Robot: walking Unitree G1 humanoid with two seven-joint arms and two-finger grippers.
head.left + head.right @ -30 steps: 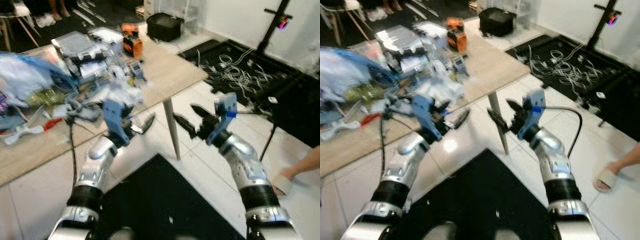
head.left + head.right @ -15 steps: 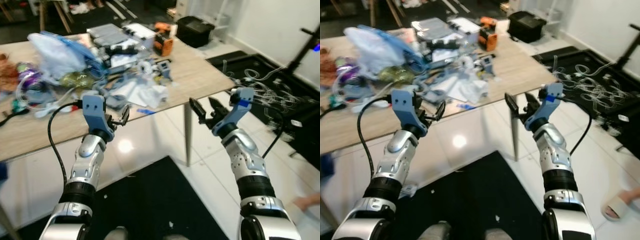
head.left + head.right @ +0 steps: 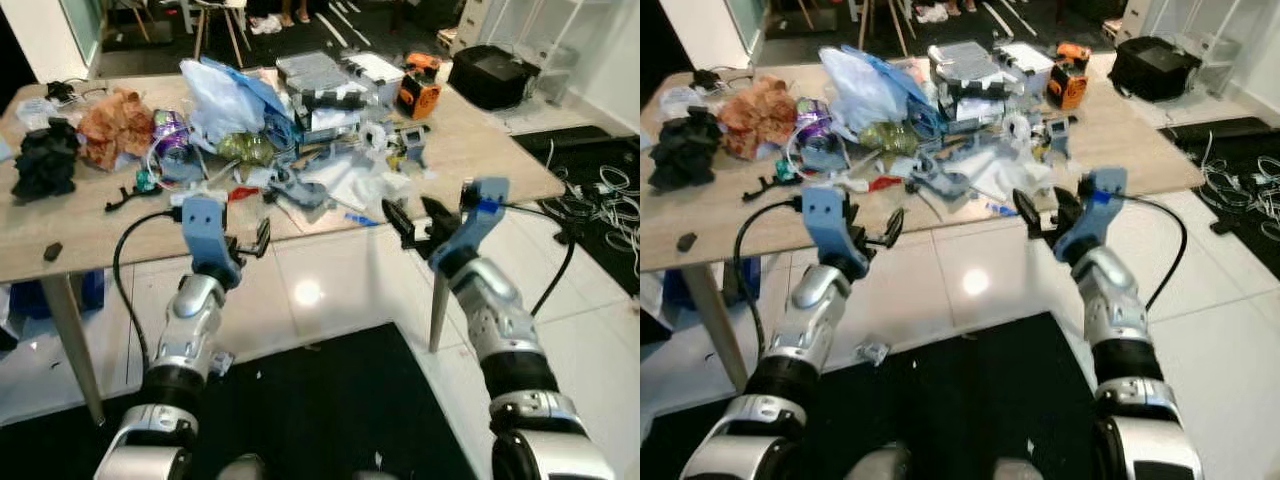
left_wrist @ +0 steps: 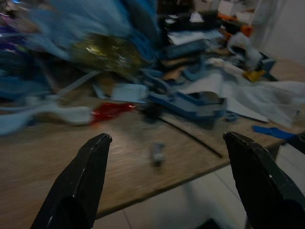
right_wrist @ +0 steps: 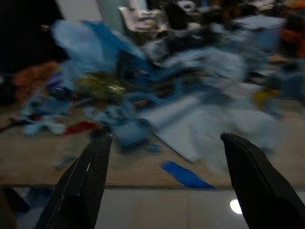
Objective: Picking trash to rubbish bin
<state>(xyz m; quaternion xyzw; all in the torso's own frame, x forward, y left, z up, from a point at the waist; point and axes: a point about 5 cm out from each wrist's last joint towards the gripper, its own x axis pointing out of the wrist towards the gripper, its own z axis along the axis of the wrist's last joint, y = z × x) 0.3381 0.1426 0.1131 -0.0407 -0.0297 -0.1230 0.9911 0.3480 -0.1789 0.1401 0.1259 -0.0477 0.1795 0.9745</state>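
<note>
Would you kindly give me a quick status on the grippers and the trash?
Left gripper and right gripper both open, empty, raised at the near edge of the table. Trash pile on the tabletop, untouched. No bin identifiable.

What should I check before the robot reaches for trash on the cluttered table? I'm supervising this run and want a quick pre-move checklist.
1. Left pincer open and holding nothing: ok; the left wrist view shows its fingers spread wide.
2. Right pincer open and holding nothing: ok.
3. Both pincers short of the table edge, touching nothing: ok.
4. Target chosen: not ok. The clutter pile mixes tools, bags and papers; the blue scrap near the edge looks like the easiest pick.
5. Rubbish bin located: cannot tell.
6. Wrist views sharp enough to aim: not ok, both are blurred.
</note>
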